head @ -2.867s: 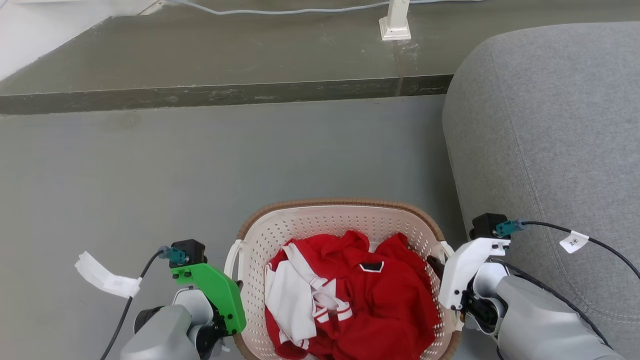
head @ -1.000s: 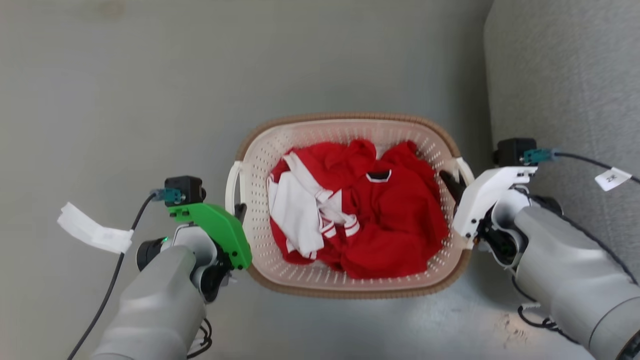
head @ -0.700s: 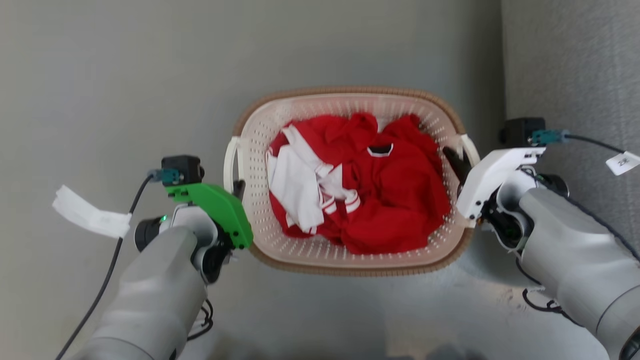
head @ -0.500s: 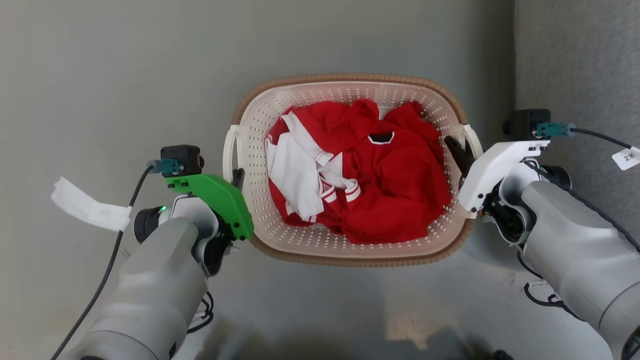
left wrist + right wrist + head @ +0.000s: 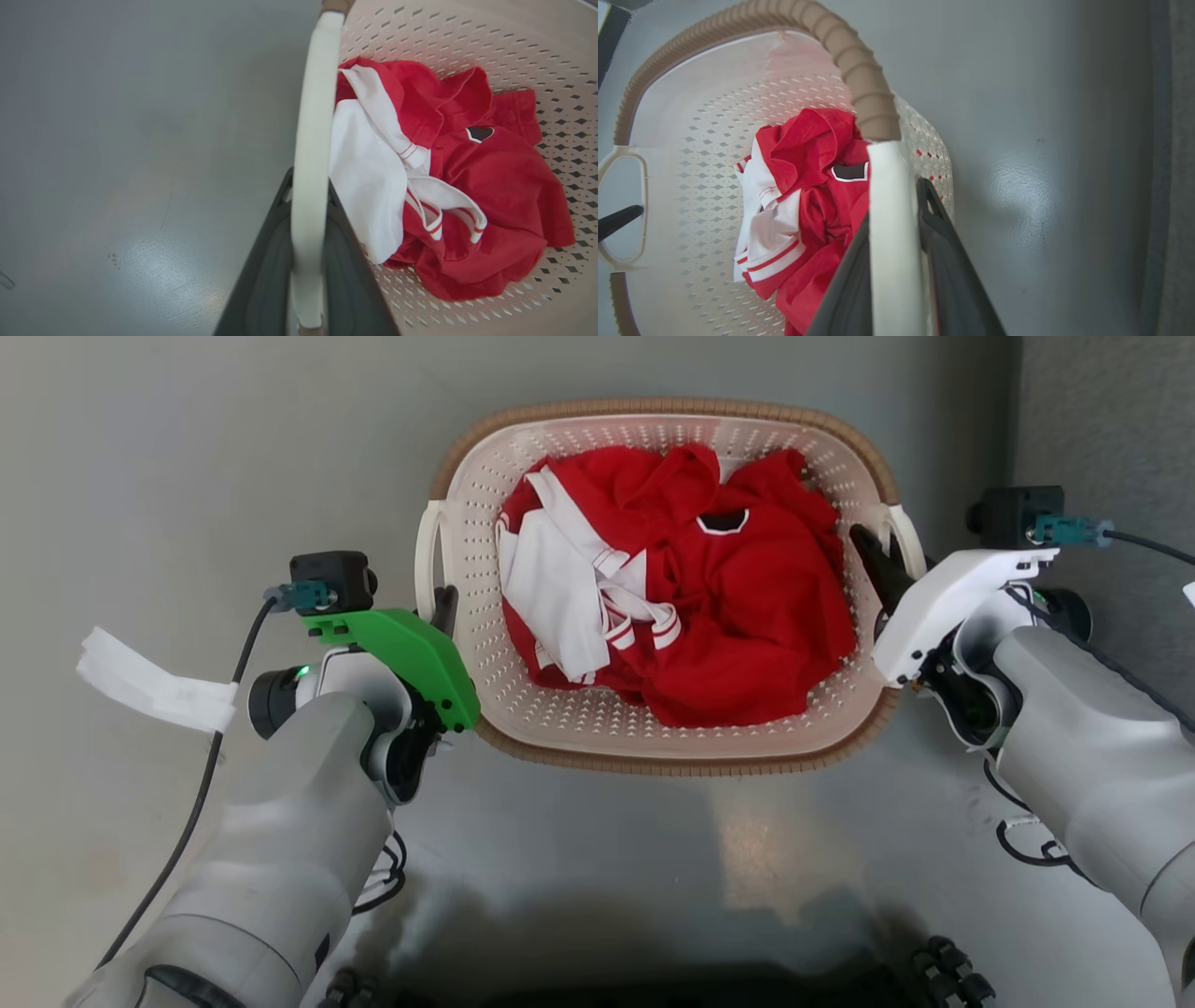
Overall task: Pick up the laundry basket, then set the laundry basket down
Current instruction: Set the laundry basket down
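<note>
Up close, left claw (image 5: pixel 308 184) and right claw (image 5: pixel 896 200) clamp basket (image 5: pixel 467 37) handles (image 5: pixel 320 70).

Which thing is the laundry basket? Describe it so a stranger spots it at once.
Start at the grey floor beside the grey upholstered furniture. Between the left hand and right hand is the laundry basket: cream, perforated, brown-rimmed, with red-and-white clothing inside.

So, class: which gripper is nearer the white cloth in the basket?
Left. The left gripper clamps the laundry basket handle beside the white cloth; the right gripper clamps the opposite handle, across the red cloth.
</note>
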`<state>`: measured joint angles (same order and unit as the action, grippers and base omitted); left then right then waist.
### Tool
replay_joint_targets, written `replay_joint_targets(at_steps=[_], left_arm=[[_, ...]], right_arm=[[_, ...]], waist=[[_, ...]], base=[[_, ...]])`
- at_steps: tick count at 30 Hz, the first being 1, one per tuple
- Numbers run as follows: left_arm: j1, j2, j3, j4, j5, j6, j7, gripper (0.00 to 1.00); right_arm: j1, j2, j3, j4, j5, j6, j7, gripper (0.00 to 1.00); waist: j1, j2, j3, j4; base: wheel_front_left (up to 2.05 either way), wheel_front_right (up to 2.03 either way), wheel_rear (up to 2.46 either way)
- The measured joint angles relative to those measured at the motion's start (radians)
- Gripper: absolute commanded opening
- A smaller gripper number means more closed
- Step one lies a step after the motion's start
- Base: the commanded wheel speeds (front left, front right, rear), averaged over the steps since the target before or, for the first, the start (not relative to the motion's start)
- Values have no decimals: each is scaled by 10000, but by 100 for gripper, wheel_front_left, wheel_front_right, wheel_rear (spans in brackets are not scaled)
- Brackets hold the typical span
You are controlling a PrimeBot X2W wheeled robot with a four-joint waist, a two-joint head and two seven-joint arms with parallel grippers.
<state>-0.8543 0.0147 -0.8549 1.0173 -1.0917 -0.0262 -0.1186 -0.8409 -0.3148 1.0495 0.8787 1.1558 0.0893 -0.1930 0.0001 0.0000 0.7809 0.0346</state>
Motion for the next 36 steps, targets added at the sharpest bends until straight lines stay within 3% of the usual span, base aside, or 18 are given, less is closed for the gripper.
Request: replay_joint_targets(at_steps=[18,36], left_arm=[[-354,0,-527,-88,-236,280,-418,0],[-531,-2,-970,-10,-560,451,-583,0]], right_arm=[[-394,-94,295,123,8,10,-318,0],[-456,-79,483,222,247,12,-456,0]], waist=[[0,0,1029,302],[-1,0,1235,333]], base=[[0,0,0],[0,0,0]])
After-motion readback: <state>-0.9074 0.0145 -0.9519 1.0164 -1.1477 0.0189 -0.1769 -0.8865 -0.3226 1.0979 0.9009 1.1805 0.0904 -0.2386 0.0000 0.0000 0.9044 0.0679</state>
